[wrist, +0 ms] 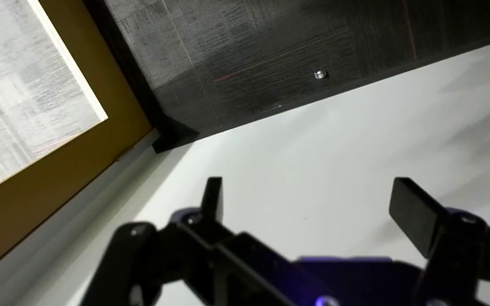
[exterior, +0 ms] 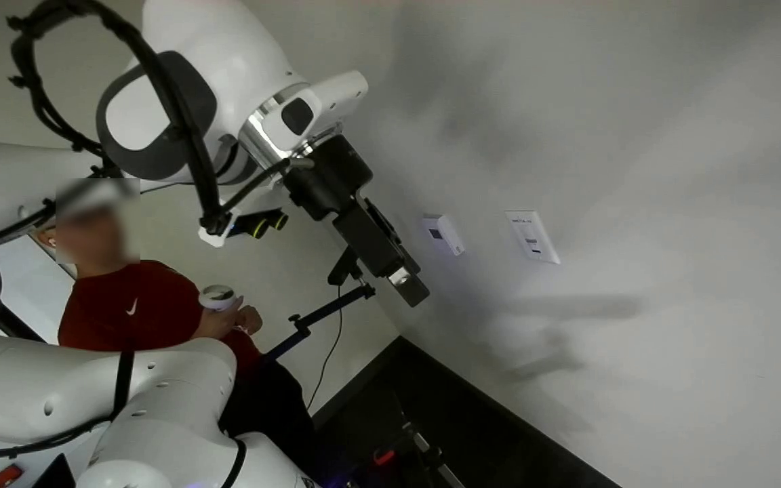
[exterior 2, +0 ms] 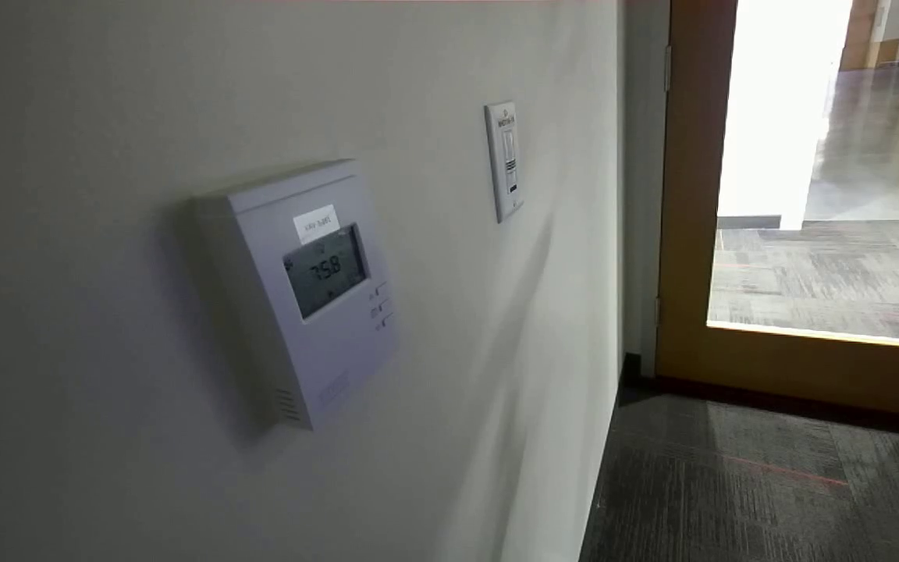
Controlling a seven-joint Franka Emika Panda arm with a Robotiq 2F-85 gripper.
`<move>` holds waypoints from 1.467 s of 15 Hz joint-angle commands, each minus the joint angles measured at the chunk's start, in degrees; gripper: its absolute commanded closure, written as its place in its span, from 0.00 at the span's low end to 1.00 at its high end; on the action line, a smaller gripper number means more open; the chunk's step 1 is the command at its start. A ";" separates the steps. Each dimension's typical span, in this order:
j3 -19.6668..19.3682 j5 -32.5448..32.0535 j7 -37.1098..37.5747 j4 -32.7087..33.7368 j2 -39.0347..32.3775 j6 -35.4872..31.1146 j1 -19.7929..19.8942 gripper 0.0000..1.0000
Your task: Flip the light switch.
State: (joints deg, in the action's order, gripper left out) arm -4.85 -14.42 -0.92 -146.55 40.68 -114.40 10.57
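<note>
The light switch [exterior: 531, 236] is a small white rectangular wall plate with a narrow control in its middle. In an exterior view the light switch [exterior 2: 505, 160] is beyond the thermostat on the pale wall. My gripper [exterior: 409, 285] points down and stands apart from the plate, lower and to its left in that picture. In the wrist view my gripper [wrist: 308, 195] is open, with bare wall showing between its fingers. The light switch does not show in the wrist view.
A white thermostat [exterior 2: 317, 297] juts from the wall beside the light switch; it also shows in an exterior view [exterior: 443, 234]. A person in red [exterior: 136, 305] stands behind the arm. A black camera stand [exterior: 319, 318] is near the gripper. A wooden door [exterior 2: 691, 195] is beyond the wall.
</note>
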 commanded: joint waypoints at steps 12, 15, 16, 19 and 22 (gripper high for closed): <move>11.09 6.96 10.39 -2.39 -12.87 -17.71 -11.13 0.00; 11.65 7.24 9.60 -2.96 -12.70 -17.15 -11.85 0.00; 12.09 7.67 10.10 -2.78 -13.64 -17.26 -12.55 0.00; 12.29 7.83 10.26 -2.40 -14.43 -17.30 -12.90 0.00; 9.96 13.08 11.45 -4.04 -15.37 -26.36 -13.30 0.24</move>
State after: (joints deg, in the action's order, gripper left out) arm 7.04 -5.70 9.44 -149.35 26.24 -133.80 -2.15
